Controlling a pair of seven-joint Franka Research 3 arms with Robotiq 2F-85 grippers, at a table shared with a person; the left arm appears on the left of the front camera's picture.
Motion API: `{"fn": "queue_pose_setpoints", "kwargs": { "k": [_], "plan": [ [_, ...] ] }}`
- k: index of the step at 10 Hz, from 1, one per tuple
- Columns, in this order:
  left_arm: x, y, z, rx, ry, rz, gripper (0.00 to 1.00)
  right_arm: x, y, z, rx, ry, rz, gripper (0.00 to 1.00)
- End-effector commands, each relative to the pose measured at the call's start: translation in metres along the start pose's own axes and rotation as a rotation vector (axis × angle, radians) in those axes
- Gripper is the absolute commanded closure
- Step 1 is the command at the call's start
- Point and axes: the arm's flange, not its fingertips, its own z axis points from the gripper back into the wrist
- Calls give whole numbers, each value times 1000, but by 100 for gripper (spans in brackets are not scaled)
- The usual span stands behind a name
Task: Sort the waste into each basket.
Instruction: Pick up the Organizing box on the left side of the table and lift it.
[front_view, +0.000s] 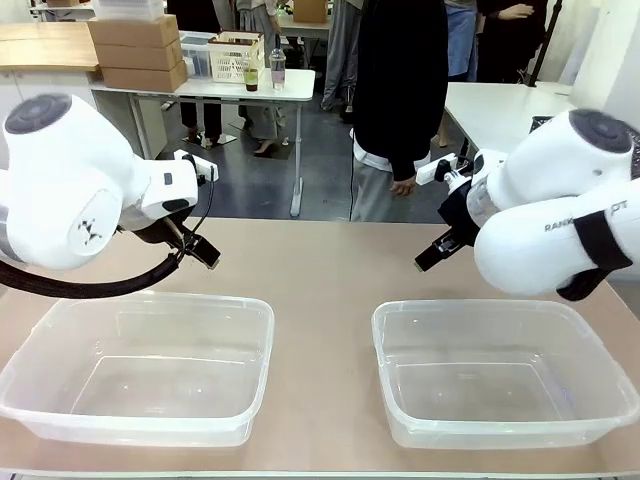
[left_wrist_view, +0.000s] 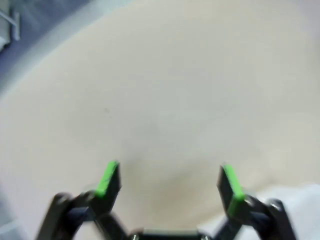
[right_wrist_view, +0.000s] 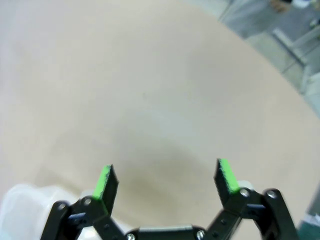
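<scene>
1. While both arms hang above the table (front_view: 320, 262), the left gripper (front_view: 203, 252) sits at about 9 o'clock in the front view; tips slant down toward 4 o'clock; off the tabletop.
2. Left wrist view, blurred: left gripper (left_wrist_view: 170, 175) over tan tabletop; green pads (left_wrist_view: 106, 179) stand well apart, jaws spread wide; nothing held.
3. Right gripper (front_view: 432, 256) at about 3 o'clock in the front view; tips slant down toward 8 o'clock; off the tabletop.
4. Right wrist view: right gripper (right_wrist_view: 166, 176) spread just as wide; a pad at 7 o'clock, the other at 5 o'clock; nothing gripped; tan table beneath.
5. Left tub (front_view: 150, 298), clear plastic, stands at 7 o'clock on the near half of the table; upright, open side up; nearer the camera than the left gripper, apart from it.
6. Right tub (front_view: 480, 306), same make, at 5 o'clock; upright; a strip of table between the two tubs; its rounded corner (right_wrist_view: 20, 200) shows at 8 o'clock in the right wrist view, beside the gripper's finger.
7. Person (front_view: 400, 80) at 12 o'clock, standing at the far edge, dark top; one hand (front_view: 403, 186) hangs down, well apart from both grippers.
</scene>
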Motion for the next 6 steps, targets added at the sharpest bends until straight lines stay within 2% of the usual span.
{"fn": "queue_pose_setpoints", "kwargs": {
  "k": [1,2,3,4,5,6],
  "plan": [
    [-30,12,124,-205,2,-9,0,-43,8,112,45,22,-90,0],
    [-53,18,173,-293,-55,-113,0,-77,14,150,131,-2,-42,0],
    [-76,19,191,-277,-48,-230,0,-109,23,165,187,-48,26,0],
    [-93,14,186,-253,-15,-268,0,-131,30,154,115,-91,34,0],
    [-98,5,160,-284,41,-352,0,-132,35,129,-29,-89,-13,0],
    [-41,12,198,-286,-50,-202,0,-23,7,182,126,-40,-4,0]
  ]
}}
